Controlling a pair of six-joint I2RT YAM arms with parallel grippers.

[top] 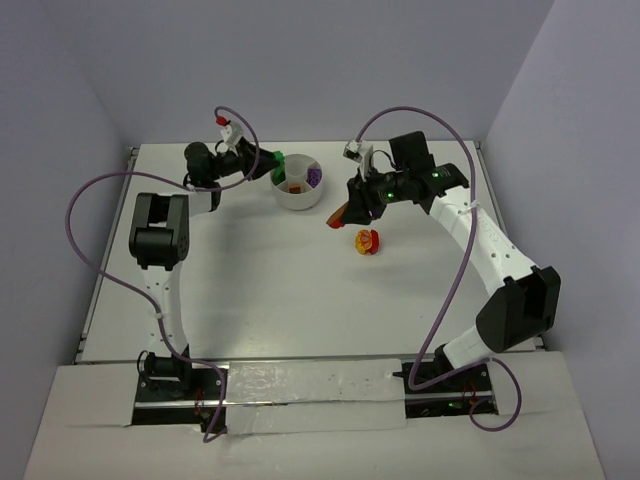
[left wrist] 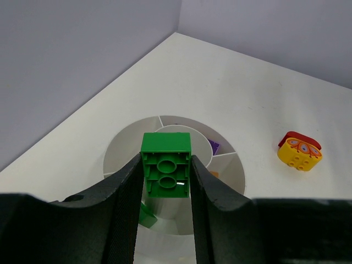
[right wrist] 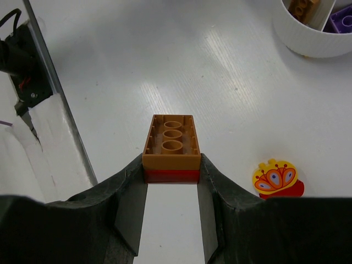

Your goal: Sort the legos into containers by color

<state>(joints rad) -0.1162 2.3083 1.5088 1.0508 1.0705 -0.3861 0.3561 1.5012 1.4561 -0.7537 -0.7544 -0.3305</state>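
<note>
My left gripper (left wrist: pixel 165 179) is shut on a green lego (left wrist: pixel 166 164) and holds it just above the left rim of the white bowl (left wrist: pixel 124 148); it is also in the top view (top: pixel 272 165). Another green lego (left wrist: pixel 146 215) lies in a left section of the bowl. A purple lego (left wrist: pixel 213 146) and an orange-brown one (top: pixel 295 184) lie in other sections. My right gripper (right wrist: pixel 171 170) is shut on an orange-brown lego stacked on a red one (right wrist: pixel 171 142), held above the table (top: pixel 338 216). The yellow-and-red lego (top: pixel 367 241) lies on the table beside it.
The bowl (top: pixel 299 181) stands at the back middle of the white table (top: pixel 250 290). Grey walls close the back and sides. A metal rail (right wrist: pixel 38 77) runs along the table's edge in the right wrist view. Purple cables loop over both arms.
</note>
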